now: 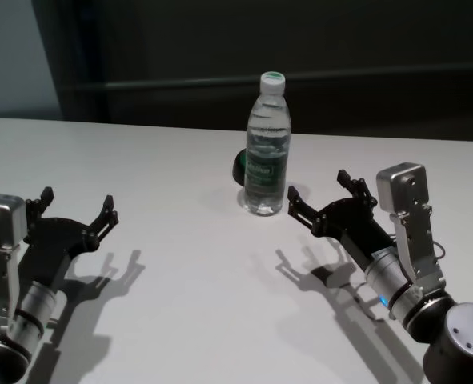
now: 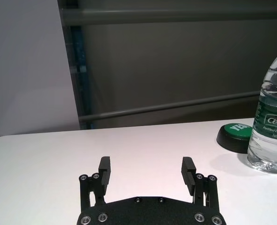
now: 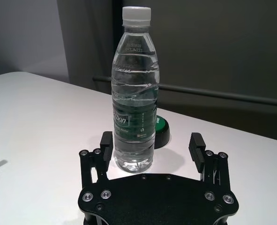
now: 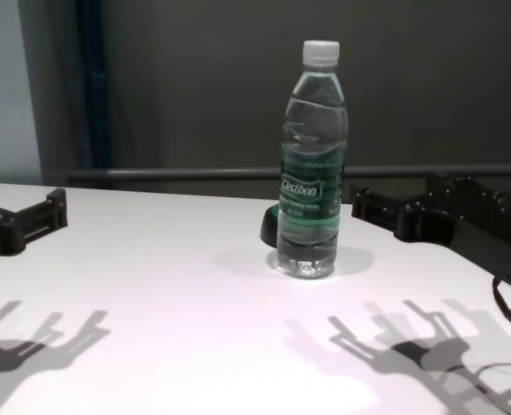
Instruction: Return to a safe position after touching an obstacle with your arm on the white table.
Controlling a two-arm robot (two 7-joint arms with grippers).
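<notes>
The obstacle, a tall clear water bottle [image 1: 266, 144] with a white cap and green label, stands upright near the middle back of the white table [image 1: 180, 304]. My right gripper [image 1: 318, 186] hovers open just right of it, fingertips a short gap from the bottle, not touching. In the right wrist view the bottle [image 3: 134, 93] stands just ahead of the open right gripper [image 3: 151, 144], nearer one finger [image 3: 106, 140]. My left gripper [image 1: 78, 200] is open and empty at the table's left, far from the bottle [image 2: 272, 122]. The chest view shows the bottle [image 4: 312, 173] with the right gripper [image 4: 393, 197] beside it.
A low black-and-green dome [image 1: 240, 166] sits right behind the bottle, also seen as the dome [image 3: 160, 129] in the right wrist view. A dark wall with a horizontal rail [image 4: 194, 174] runs behind the table's far edge. Both arms cast shadows on the tabletop.
</notes>
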